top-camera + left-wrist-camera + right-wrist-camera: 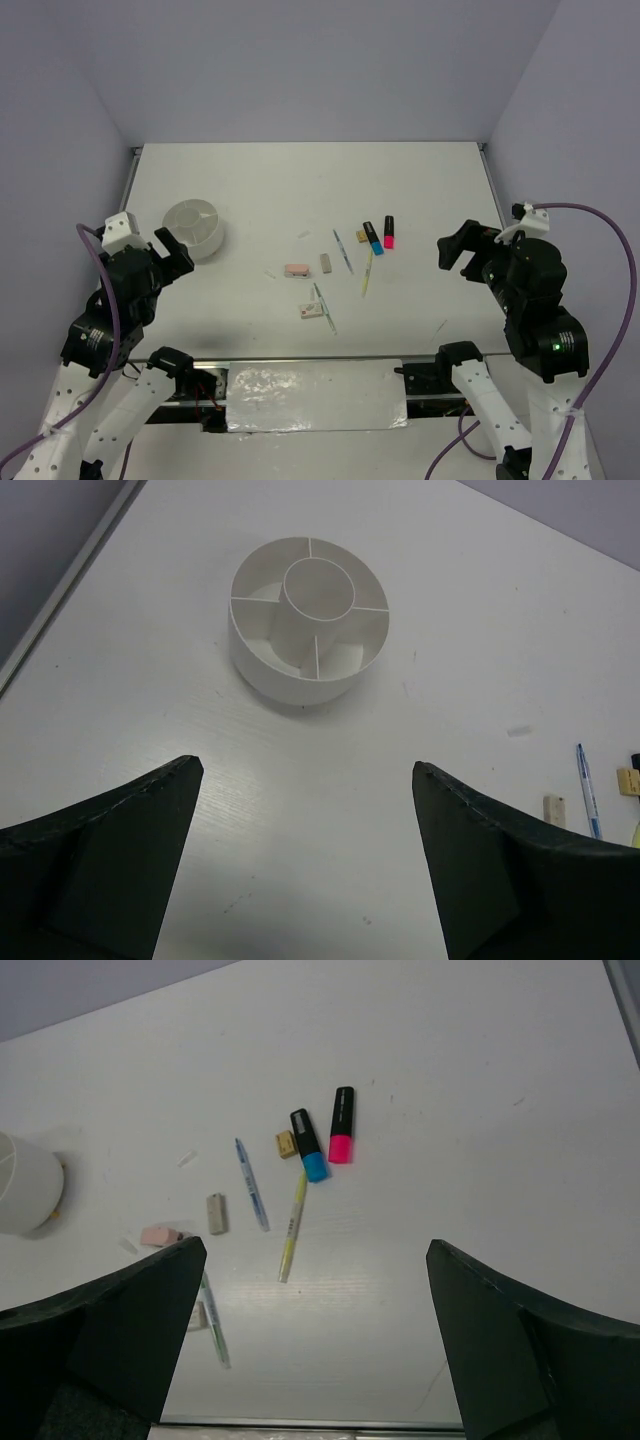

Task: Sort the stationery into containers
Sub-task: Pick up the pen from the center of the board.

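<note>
The round white divided tub point(193, 227) stands at the left and is empty in the left wrist view point(308, 619). The stationery lies mid-table: a pink eraser point(296, 271), a grey eraser point(326, 263), a white-blue pen point(343, 251), a yellow-green pen point(367, 272), a blue highlighter point(372, 238), a pink highlighter point(388, 232), a tan eraser point(361, 237) and a grey-green pen point(322, 305). My left gripper point(175, 250) point(305, 767) is open and empty, just in front of the tub. My right gripper point(455, 250) point(315, 1247) is open and empty, right of the highlighters point(341, 1125).
A small pale eraser point(305, 311) lies beside the grey-green pen. Small white scraps point(304, 236) lie near the erasers. A shiny plastic-covered strip point(316, 395) runs along the near edge between the arm bases. Purple walls enclose the table on three sides.
</note>
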`<action>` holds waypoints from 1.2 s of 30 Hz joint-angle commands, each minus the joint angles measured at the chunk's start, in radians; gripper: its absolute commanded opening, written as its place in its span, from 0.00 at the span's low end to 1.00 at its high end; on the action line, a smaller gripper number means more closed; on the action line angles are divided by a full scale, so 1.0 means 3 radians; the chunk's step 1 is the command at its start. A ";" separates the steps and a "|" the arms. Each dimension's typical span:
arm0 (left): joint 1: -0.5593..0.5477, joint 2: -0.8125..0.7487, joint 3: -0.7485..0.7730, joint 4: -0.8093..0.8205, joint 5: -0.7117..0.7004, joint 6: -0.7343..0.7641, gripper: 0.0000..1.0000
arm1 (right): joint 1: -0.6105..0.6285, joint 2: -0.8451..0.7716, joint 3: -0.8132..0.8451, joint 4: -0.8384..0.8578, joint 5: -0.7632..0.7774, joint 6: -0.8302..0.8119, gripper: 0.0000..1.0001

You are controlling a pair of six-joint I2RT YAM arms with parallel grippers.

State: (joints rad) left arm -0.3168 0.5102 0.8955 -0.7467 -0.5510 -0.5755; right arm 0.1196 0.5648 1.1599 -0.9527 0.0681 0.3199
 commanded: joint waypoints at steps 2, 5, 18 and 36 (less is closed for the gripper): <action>-0.0018 -0.0003 0.0001 0.0127 0.0032 0.0062 0.99 | -0.0010 -0.0016 0.0046 0.0108 0.0090 0.0018 1.00; -0.0018 0.0007 -0.0009 0.0142 0.0057 0.0077 0.99 | -0.0015 -0.0047 0.0030 0.0179 0.0009 0.0003 1.00; -0.0018 0.0140 -0.0009 0.0163 0.0129 0.0108 0.99 | 0.0990 0.1051 -0.0159 0.0644 -0.0388 0.0299 1.00; -0.0033 0.0717 0.0083 0.0055 0.0088 0.0047 0.99 | 0.2633 0.1998 -0.0440 0.0890 0.0898 0.0693 0.72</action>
State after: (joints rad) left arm -0.3225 0.6827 0.8940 -0.7334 -0.5102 -0.5545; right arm 0.8860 1.1641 1.0576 -0.7166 0.2661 0.5087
